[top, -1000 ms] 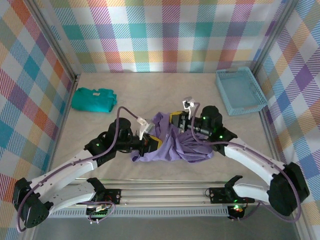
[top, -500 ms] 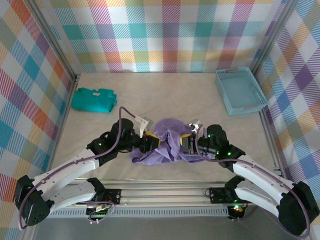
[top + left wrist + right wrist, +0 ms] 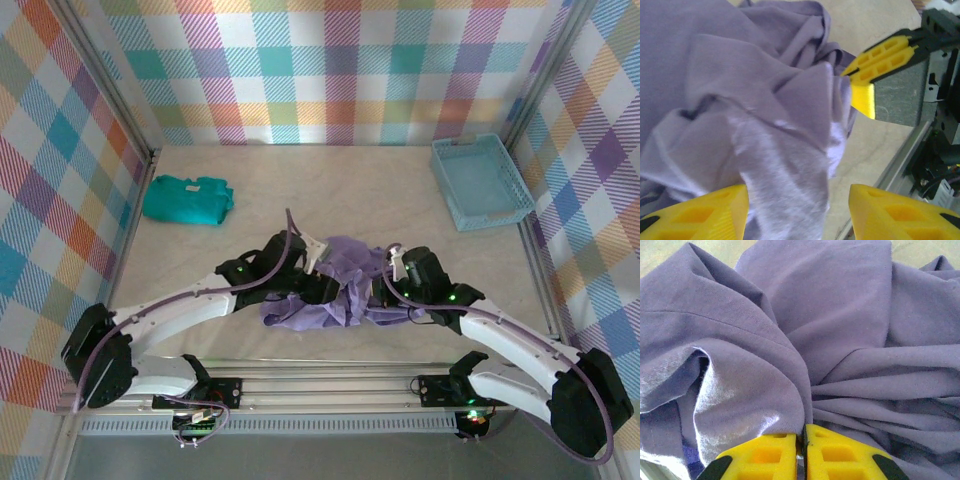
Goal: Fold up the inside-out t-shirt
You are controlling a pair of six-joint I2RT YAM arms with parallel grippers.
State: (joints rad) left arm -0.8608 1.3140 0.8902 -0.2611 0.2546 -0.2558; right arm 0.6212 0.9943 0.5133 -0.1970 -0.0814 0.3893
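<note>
The inside-out t-shirt (image 3: 345, 282) is a crumpled lavender heap on the table's near middle, between both arms. My left gripper (image 3: 322, 287) is at the heap's left side. In the left wrist view it (image 3: 799, 195) stands open, and a loose fold of the shirt (image 3: 765, 125) lies between its yellow fingers (image 3: 700, 212) without being clamped. My right gripper (image 3: 380, 292) is at the heap's right side. In the right wrist view it (image 3: 804, 437) is shut on a ridge of the shirt (image 3: 840, 315). Its yellow fingers (image 3: 880, 57) also appear in the left wrist view.
A folded teal garment (image 3: 187, 198) lies at the back left. A light blue basket (image 3: 482, 182) stands at the back right. The aluminium rail (image 3: 330, 385) runs along the near edge, close below the shirt. Plaid walls enclose the table.
My left gripper has opened and let go of the shirt, and it has come down. My right gripper has come down and nearer, lowering the shirt into a flatter heap.
</note>
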